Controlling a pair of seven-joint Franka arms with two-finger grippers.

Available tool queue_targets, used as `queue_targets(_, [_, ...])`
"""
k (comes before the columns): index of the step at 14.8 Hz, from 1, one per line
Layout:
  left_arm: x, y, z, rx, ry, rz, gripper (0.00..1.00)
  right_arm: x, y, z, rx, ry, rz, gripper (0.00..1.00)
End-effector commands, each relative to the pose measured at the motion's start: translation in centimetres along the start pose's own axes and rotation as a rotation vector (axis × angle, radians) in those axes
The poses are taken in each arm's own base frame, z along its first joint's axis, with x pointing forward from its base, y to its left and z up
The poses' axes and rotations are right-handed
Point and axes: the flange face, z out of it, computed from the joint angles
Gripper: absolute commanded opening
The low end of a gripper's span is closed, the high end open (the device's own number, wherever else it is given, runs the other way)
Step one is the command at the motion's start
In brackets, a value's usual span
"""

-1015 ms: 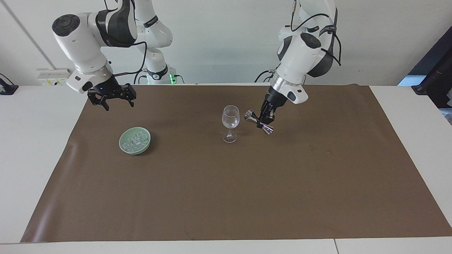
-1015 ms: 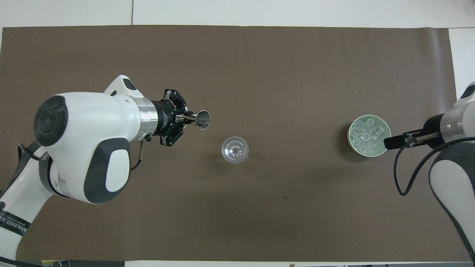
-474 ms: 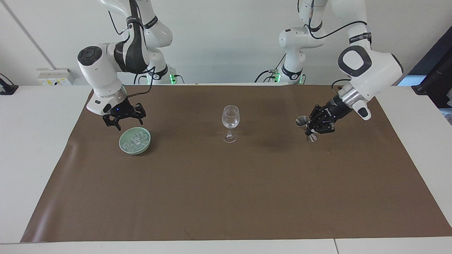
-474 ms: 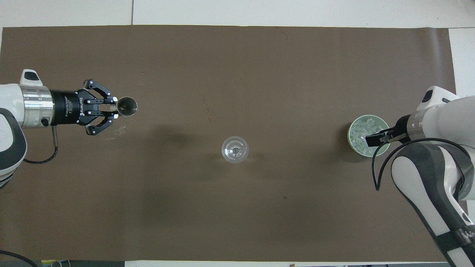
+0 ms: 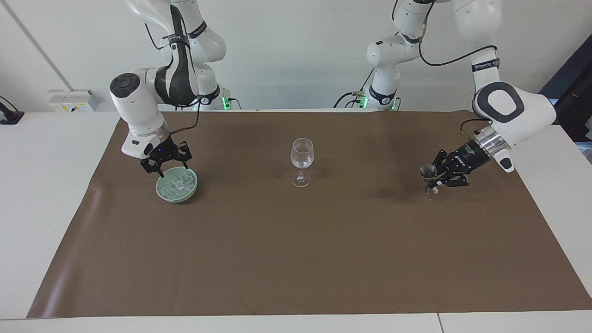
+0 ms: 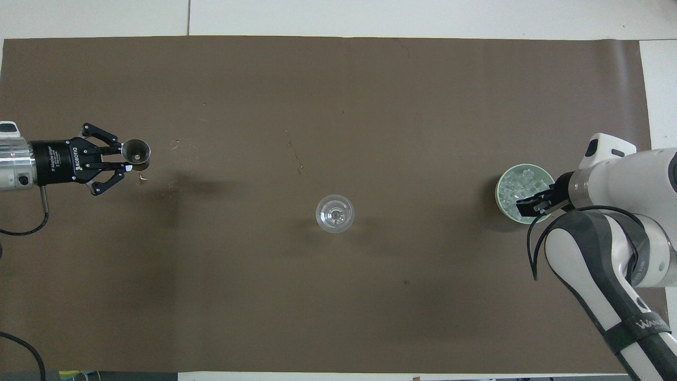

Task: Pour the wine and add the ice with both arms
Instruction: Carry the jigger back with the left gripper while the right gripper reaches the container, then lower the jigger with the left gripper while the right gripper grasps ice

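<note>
The steel jigger [image 5: 428, 173] [image 6: 136, 151] that measures the wine stands upright, low over the mat near the left arm's end. My left gripper [image 5: 434, 181] [image 6: 128, 157] is shut on its waist. No liquid shows in it. The clear stemmed glass [image 5: 302, 155] [image 6: 334, 213] stands alone at mid-mat. The pale green bowl [image 5: 175, 198] [image 6: 497, 196] holds the ice [image 5: 178, 185] [image 6: 515, 188], several clear cubes. My right gripper [image 5: 167, 170] [image 6: 529, 207] hangs open at the bowl's rim nearer to the robots, fingers pointing down. I see nothing between them.
A brown mat [image 5: 296, 259] [image 6: 338, 95] covers most of the white table [image 5: 46, 208]. A few small specks lie on the mat beside the jigger. Both arm bases and their cables stand along the robots' edge.
My left arm carried the jigger from beside the glass out toward its own end, turning it upright and lowering it. My right gripper came down to the ice bowl's rim and narrowed a little.
</note>
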Motion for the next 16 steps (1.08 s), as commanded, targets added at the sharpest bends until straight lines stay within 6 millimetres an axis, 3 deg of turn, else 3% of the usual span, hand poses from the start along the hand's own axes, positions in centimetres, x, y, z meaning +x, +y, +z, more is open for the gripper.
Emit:
queue_targets(1, [3.4,0.2,-0.1,-0.05,-0.1,-0.107,0.0,-0.5,0.3,1.4,-0.005,0.021,-0.053,0.8])
queue_targets(4, [6.9,-2.3,-0.1,-0.129,-0.123,-0.238,0.0,-0.4,0.5,2.8,-0.002,0.012,-0.052,0.77])
queue_targets(7, [7.8,-4.0,0.5,-0.243,-0.185,-0.349,0.0,-0.2,0.4,2.8,-0.021,0.044,-0.053,0.68])
queue_targets(10, [9.4,-6.0,1.3,-0.287,-0.222,-0.361,0.0,0.0,0.5,3.1,-0.025,0.052,-0.046,0.67])
queue_targets(12, [9.9,-6.2,1.6,-0.311,-0.233,-0.367,0.0,0.2,0.2,3.7,-0.021,0.046,-0.05,0.67])
queue_targets(14, [10.3,-7.1,1.9,-0.306,-0.234,-0.385,0.0,0.1,0.4,3.9,-0.021,0.044,-0.05,0.58])
queue_targets(16, [10.9,-7.7,1.8,-0.31,-0.23,-0.398,0.0,0.1,0.7,4.6,-0.021,0.042,-0.045,0.57])
